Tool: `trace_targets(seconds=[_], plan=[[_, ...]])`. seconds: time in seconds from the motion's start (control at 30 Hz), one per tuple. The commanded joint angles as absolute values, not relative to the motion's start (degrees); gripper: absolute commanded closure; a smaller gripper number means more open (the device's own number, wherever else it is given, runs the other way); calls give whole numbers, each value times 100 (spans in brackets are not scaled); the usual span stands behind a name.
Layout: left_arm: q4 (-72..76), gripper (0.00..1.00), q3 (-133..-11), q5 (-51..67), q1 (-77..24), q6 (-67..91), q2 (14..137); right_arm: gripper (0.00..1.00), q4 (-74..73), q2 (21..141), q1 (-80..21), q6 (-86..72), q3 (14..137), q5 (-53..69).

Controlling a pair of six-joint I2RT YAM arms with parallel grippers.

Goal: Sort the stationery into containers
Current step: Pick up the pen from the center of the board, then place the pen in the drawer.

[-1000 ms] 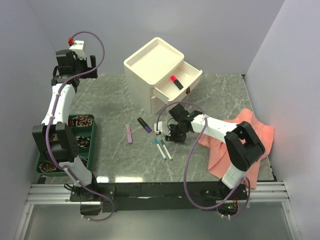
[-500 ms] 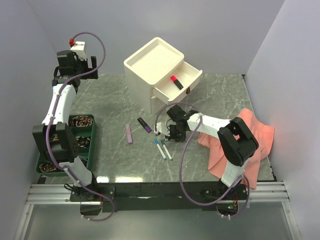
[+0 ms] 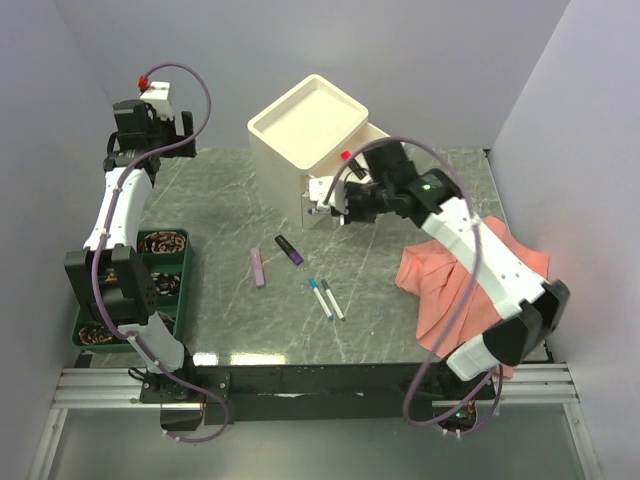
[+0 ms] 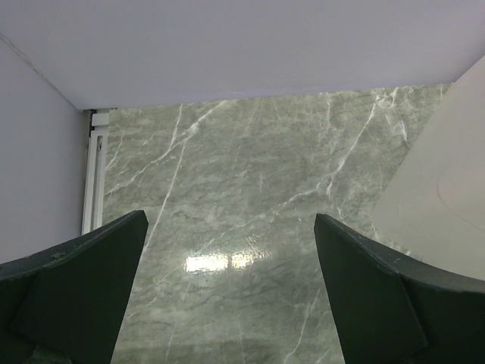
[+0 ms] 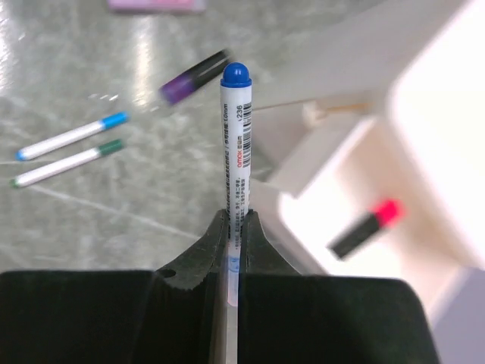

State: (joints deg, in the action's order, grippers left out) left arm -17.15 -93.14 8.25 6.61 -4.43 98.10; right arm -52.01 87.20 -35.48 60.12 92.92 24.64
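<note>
Right fingers [image 5: 203,254] clenched on blue-capped white pen [image 5: 235,144], its long axis running straight out, cap leading. Open drawer [image 5: 318,205], red-and-black marker [image 5: 364,227] inside, lies just right of the pen and lower. Left fingers [image 4: 76,288] released over bare bench [image 4: 250,189], well apart; right arm nearer.

Plain lilac-grey walls [image 3: 430,60] are enclosing a green-grey marbled table [image 3: 220,200] on three sides. Light is glinting off its top in a white patch [image 4: 216,262]. A metal rail [image 3: 100,385] is running along the near edge, with possibly floor [image 3: 320,445] showing grey below.
</note>
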Motion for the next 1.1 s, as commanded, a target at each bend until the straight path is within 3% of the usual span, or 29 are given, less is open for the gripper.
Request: trace_targets(seconds=[0.0,0.17,0.67,0.97,1.07], plan=[[-1573,0,-9642,967,650,-378,9773,100,-5406,8560,-3542,6564,9764,2164],[-1573,1,-9712,1011,650,-343,9826,100,-4669,8745,-3235,7573,9817,1258],[-1556,1,-9580,967,650,-325,9694,99,-4122,10098,-2523,9332,10969,861],[-1547,1,-9615,853,668,-378,9703,87,-4446,10686,-2373,9721,11557,879],[-1538,0,-9615,835,677,-378,9703,72,-4378,10749,-2382,9581,11716,879]])
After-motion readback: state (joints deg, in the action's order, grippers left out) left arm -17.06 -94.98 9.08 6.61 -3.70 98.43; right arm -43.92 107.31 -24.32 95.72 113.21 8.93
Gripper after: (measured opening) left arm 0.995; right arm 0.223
